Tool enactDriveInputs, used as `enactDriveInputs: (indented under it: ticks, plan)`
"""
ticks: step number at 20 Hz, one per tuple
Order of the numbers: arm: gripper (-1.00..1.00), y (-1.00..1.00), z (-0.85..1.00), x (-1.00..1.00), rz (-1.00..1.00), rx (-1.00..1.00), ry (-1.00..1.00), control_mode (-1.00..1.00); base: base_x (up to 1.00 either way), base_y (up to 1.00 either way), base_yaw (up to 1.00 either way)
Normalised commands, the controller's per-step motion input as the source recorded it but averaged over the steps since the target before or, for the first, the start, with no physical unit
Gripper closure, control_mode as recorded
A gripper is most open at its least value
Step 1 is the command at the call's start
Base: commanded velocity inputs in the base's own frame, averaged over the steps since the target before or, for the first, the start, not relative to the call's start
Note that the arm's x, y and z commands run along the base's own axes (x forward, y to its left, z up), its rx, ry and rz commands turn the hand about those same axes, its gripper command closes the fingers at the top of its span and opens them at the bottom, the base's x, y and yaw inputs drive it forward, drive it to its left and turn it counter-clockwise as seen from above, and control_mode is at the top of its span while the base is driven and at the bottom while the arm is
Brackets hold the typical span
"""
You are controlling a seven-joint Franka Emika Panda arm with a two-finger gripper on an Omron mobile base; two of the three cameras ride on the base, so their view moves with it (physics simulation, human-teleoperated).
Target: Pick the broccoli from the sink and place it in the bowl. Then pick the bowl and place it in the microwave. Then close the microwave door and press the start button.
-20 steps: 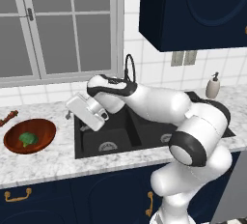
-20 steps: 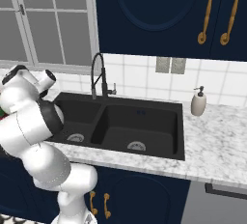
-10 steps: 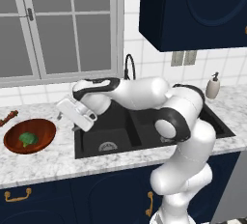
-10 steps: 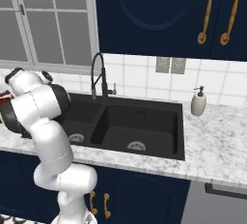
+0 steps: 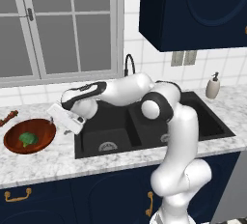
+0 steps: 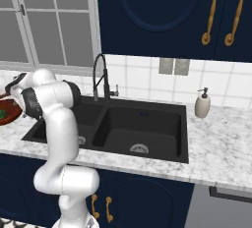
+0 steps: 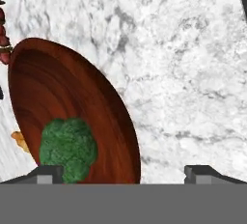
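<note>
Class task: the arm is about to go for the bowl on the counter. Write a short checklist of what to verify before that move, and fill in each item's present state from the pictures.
1. Broccoli lies in the bowl: ok.
2. Hand is open, nothing held: ok.
3. Hand is over the counter to the right of the bowl, not yet at it: ok.
4. Bowl's near rim is free of other things for a grip: ok, seen in the hand view.
5. Sink holds no leftover food: ok.
6. Microwave door is open to take the bowl: cannot tell.
</note>
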Motion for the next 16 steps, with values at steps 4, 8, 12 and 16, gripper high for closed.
enactDriveInputs:
  ticks: [4, 8, 12, 16]
  plan:
    - [-1.0, 0.32, -0.4, 0.28, -0.05, -0.08, 0.05, -1.0, 0.0, 0.0, 0.0]
    - [-1.0, 0.34, -0.27, 0.16, -0.04, -0.04, 0.01, -1.0, 0.0, 0.0, 0.0]
    - [-1.0, 0.33, -0.28, 0.08, -0.03, -0.02, 0.01, -1.0, 0.0, 0.0, 0.0]
    - [1.0, 0.13, -0.3, 0.04, -0.01, -0.01, 0.0, -1.0, 0.0, 0.0, 0.0]
